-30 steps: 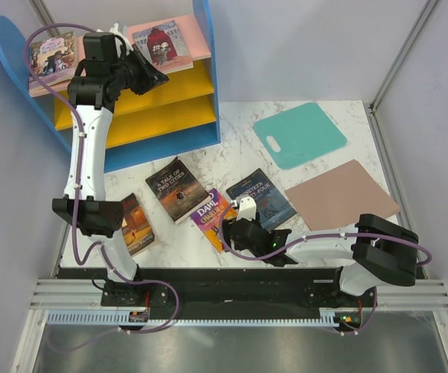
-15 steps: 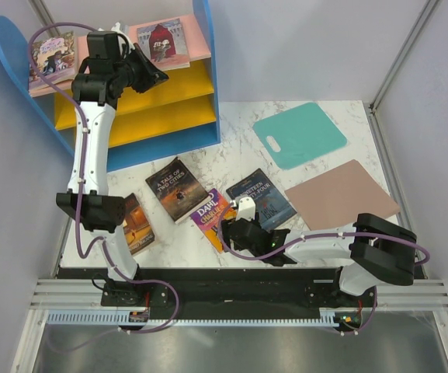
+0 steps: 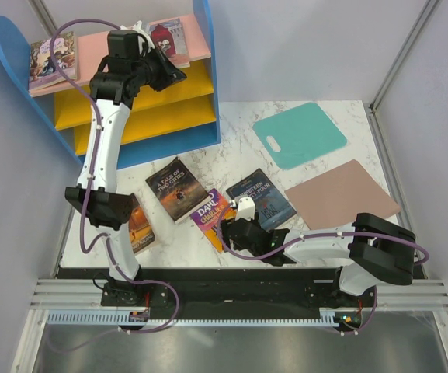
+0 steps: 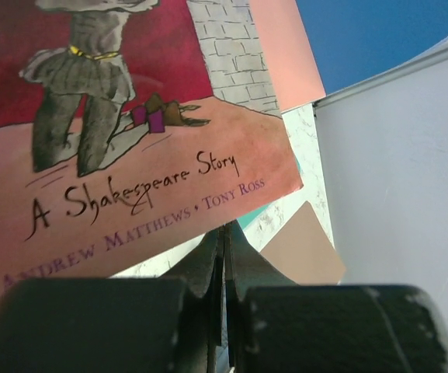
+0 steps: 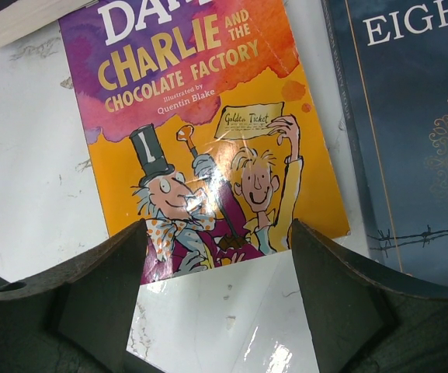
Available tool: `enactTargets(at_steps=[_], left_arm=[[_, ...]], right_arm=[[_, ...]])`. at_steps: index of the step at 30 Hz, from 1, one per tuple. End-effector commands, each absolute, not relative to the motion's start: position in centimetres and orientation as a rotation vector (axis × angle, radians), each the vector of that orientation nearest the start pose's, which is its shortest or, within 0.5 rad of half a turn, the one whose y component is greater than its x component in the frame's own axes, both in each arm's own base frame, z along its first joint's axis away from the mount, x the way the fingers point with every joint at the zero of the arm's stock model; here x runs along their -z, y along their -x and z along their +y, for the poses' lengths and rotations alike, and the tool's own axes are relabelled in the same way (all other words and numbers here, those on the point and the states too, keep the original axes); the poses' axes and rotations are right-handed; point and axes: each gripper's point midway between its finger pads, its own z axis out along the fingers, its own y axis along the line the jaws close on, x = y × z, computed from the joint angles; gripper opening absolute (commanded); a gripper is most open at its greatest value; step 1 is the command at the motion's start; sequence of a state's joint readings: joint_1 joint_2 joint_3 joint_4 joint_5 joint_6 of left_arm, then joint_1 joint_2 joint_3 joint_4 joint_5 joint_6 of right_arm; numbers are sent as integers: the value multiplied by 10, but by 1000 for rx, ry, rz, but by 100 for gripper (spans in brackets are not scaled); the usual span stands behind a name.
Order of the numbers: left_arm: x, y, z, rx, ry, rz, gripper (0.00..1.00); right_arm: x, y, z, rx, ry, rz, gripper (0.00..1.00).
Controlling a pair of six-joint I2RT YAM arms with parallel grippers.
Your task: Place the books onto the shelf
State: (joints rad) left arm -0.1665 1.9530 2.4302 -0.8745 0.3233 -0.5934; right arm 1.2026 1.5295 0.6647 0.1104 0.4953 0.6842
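Left fingers [image 4: 208, 264] have swung right along the shelf [image 3: 169, 146] top. They are pressed together, empty, tips at the near edge of the Shakespeare book [image 4: 130, 140] lying on the pink board [image 4: 282, 47]. That placement is judged complete. Right fingers [image 5: 99, 287] gape wide, straddling the Dahl book [image 5: 208, 140] flat on the counter [image 5: 37, 179]. The navy book [image 5: 410, 132] crowds their right; bare counter lies left.

Purple-yellow Dahl book [image 5: 208, 116], navy book [image 5: 410, 140], blue-sided shelf [image 3: 169, 144], white marbled table [image 3: 235, 128].
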Motion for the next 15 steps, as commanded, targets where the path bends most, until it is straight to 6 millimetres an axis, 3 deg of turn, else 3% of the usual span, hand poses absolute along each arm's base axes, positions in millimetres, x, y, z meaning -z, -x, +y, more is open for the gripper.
enactTargets(at_steps=[1, 8, 11, 12, 13, 14, 15], left_arm=[[-428, -500, -171, 844, 150, 1922, 2], [-433, -493, -186, 860, 62, 1903, 2], [-445, -471, -201, 861, -76, 1877, 2], [-433, -466, -204, 851, -96, 1909, 2], [-446, -446, -207, 847, -131, 1884, 2], [-442, -439, -206, 829, -143, 1894, 2], [-416, -432, -206, 818, -138, 1960, 6]], right_arm=[[-51, -191, 326, -463, 327, 2212, 82], [-53, -190, 324, -466, 323, 2208, 82], [-55, -190, 324, -470, 319, 2205, 82], [-56, -190, 323, -469, 316, 2202, 82], [-57, -191, 323, -471, 309, 2198, 82], [-58, -191, 323, -472, 307, 2195, 82], [-59, -191, 322, -471, 306, 2194, 82]])
